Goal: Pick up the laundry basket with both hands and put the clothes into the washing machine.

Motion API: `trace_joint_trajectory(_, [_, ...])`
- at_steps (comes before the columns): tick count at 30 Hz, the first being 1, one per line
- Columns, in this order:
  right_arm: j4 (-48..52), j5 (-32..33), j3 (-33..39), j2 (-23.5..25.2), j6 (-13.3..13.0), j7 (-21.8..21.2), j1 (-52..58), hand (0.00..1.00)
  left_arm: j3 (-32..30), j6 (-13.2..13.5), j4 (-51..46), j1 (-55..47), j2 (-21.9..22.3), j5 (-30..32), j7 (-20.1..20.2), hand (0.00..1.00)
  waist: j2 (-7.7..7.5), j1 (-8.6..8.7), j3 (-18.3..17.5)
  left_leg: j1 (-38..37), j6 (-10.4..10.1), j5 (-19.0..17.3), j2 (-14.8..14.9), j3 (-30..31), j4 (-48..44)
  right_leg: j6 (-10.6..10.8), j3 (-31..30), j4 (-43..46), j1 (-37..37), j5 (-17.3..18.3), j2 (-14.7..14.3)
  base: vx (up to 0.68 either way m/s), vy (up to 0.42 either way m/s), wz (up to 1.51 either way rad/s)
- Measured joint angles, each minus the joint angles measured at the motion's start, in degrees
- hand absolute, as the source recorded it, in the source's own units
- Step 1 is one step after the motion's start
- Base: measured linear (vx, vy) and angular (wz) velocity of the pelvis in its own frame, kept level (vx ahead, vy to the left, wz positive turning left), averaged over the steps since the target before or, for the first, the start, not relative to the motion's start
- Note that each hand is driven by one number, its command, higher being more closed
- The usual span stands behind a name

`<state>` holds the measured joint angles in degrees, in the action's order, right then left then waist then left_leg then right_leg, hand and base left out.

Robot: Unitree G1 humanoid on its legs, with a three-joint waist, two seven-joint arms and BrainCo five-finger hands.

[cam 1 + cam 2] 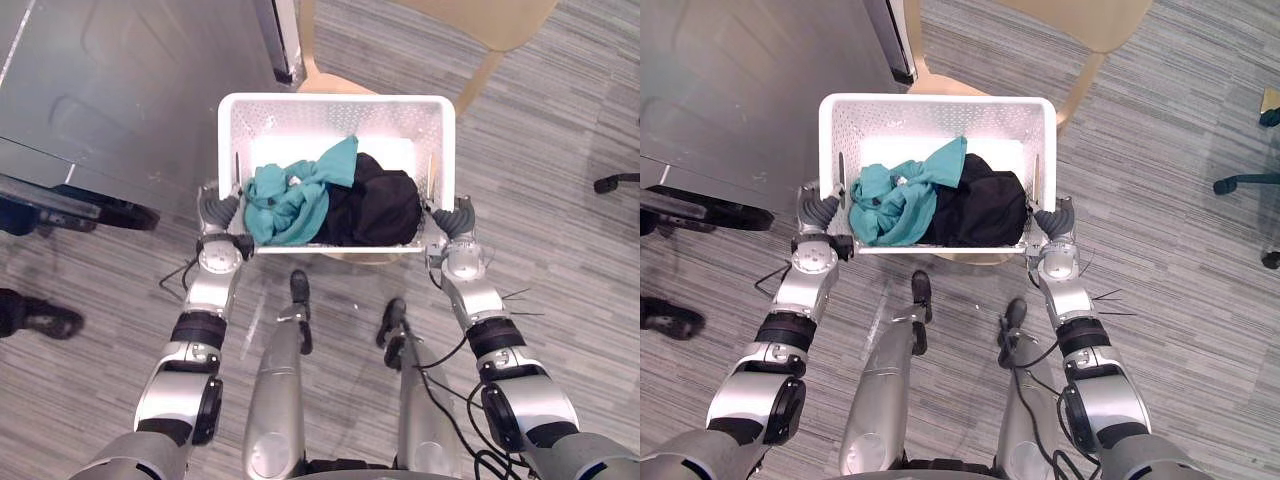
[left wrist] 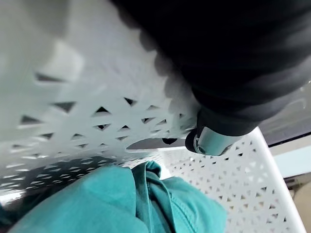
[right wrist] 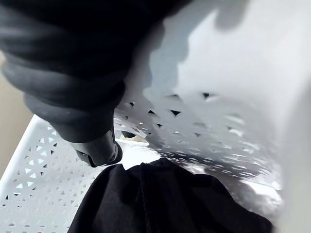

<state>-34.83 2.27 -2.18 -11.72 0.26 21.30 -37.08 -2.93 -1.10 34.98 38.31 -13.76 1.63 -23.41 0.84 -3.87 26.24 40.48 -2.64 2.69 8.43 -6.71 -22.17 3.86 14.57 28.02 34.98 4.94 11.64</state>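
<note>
Two hands on the white laundry basket (image 1: pixel 335 100), which sits at 12 o'clock in front of the robot. Left hand (image 1: pixel 218 210) is on its 9 o'clock wall and right hand (image 1: pixel 455 217) on its 3 o'clock wall, both by the handle slots. Wrist views: each thumb, left (image 2: pixel 209 141) and right (image 3: pixel 99 150), is hooked inside the perforated wall, so both hands are grasping the basket. The other fingers are hidden outside the wall.

Load sits toward the 6 o'clock wall. The teal garment (image 1: pixel 290 200) is on the 9 o'clock half and the black garment (image 1: pixel 375 205) on the 3 o'clock half, touching each other.

A beige chair (image 1: pixel 480 20) shows at 12–1 o'clock, and a beige edge shows under the basket. Can't tell if the basket rests on it or hangs clear.

A grey metal unit (image 1: pixel 120 90) is at 10 o'clock and a person's shoe (image 1: pixel 45 320) is on the floor at 8 o'clock.
</note>
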Motion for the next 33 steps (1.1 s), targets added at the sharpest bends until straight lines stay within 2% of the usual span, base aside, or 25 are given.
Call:
trace_joint_trajectory(8, [2.9, 0.5, 1.6, 3.1, -0.1, 2.1, -0.1, 0.00, -3.0, 0.4, -0.1, 0.6, 0.4, 0.0, -1.9, 0.00, -0.06, -0.10, 0.0, 0.6, 0.2, 0.4, 1.6, -0.7, -1.3, -0.6, 0.6, 0.9, 0.3, 0.4, -1.1, 0.06, -0.052, -0.02])
trace_joint_trajectory(12, [10.7, 0.5, 1.8, 4.7, -0.2, 2.3, 5.5, 0.00, -3.7, 0.5, -4.3, -1.9, 1.3, 0.0, -3.1, 0.00, -0.27, -0.19, 0.2, -1.1, -0.1, 0.0, 2.4, -0.6, -1.6, -1.1, 1.1, 1.1, -1.6, 1.3, -1.6, 0.03, -0.054, 0.02])
trace_joint_trajectory(13, [13.2, 0.5, 1.7, 5.1, -0.5, 2.2, 7.0, 0.00, -3.6, 0.7, -6.7, -3.4, 1.9, 0.0, -3.1, 0.00, -0.28, -0.20, 0.2, -1.8, -0.1, 0.0, 2.4, -0.7, -1.5, -1.2, 0.9, 1.5, -2.1, 1.6, -1.6, -0.01, -0.065, 0.00])
trace_joint_trajectory(17, [23.3, -0.2, 2.0, 7.7, -4.0, 2.4, 12.2, 0.00, -2.6, 4.4, -16.7, -10.0, 5.2, 0.0, -4.4, 0.00, -0.29, -0.20, 0.2, -4.0, -0.4, -0.6, 2.6, -1.0, -0.4, -1.9, 0.7, 2.8, -3.1, 3.6, -1.5, -0.04, -0.060, 0.01])
trace_joint_trajectory(21, [27.8, -0.6, 5.2, 7.6, -5.4, 2.6, 17.2, 0.00, -5.3, 5.6, -20.5, -16.0, 6.7, 0.0, -5.7, 0.00, -0.29, -0.04, 0.2, -5.2, -0.3, -0.5, 2.8, -1.4, 0.2, -1.4, 0.8, 2.8, -4.1, 4.0, -1.5, 0.00, -0.050, 0.02])
trace_joint_trajectory(24, [30.4, -0.7, 6.9, 7.1, -6.6, 2.3, 21.4, 0.00, -6.9, 6.2, -24.0, -20.7, 6.8, 0.0, -5.5, 0.00, -0.29, -0.12, 0.2, -6.2, -0.4, -0.5, 2.7, -1.3, 0.1, -1.3, 1.0, 2.8, -5.1, 3.9, -1.4, 0.06, -0.027, 0.03])
trace_joint_trajectory(27, [32.3, -2.7, 6.0, 6.9, -7.5, 0.9, 24.7, 0.00, -6.7, 8.3, -27.3, -25.6, 7.1, 0.0, -4.1, 0.00, -0.30, -0.20, 0.2, -8.1, -0.3, -0.2, 2.6, -1.3, 0.4, -1.3, 1.0, 2.6, -6.8, 4.1, -1.4, 0.07, -0.031, 0.02])
trace_joint_trajectory(30, [32.5, -3.3, 5.2, 7.8, -8.9, -0.8, 28.1, 0.00, -6.1, 9.1, -27.6, -29.5, 9.2, -0.3, -2.4, 0.00, -0.36, -0.20, 0.1, -11.2, -0.3, -0.2, 1.9, -1.3, 2.4, -1.1, 1.3, 1.6, -9.5, 4.4, -1.1, 0.05, -0.022, 0.07])
trace_joint_trajectory(33, [32.0, -4.7, 5.0, 7.9, -8.9, -3.0, 33.3, 0.00, -4.6, 9.3, -26.0, -33.9, 10.5, -1.4, -0.2, 0.00, -0.48, -0.17, 0.0, -14.7, -0.3, -0.2, 1.0, -1.3, 4.4, -0.6, 1.6, 0.8, -12.8, 5.0, -0.5, 0.07, -0.010, 0.12])
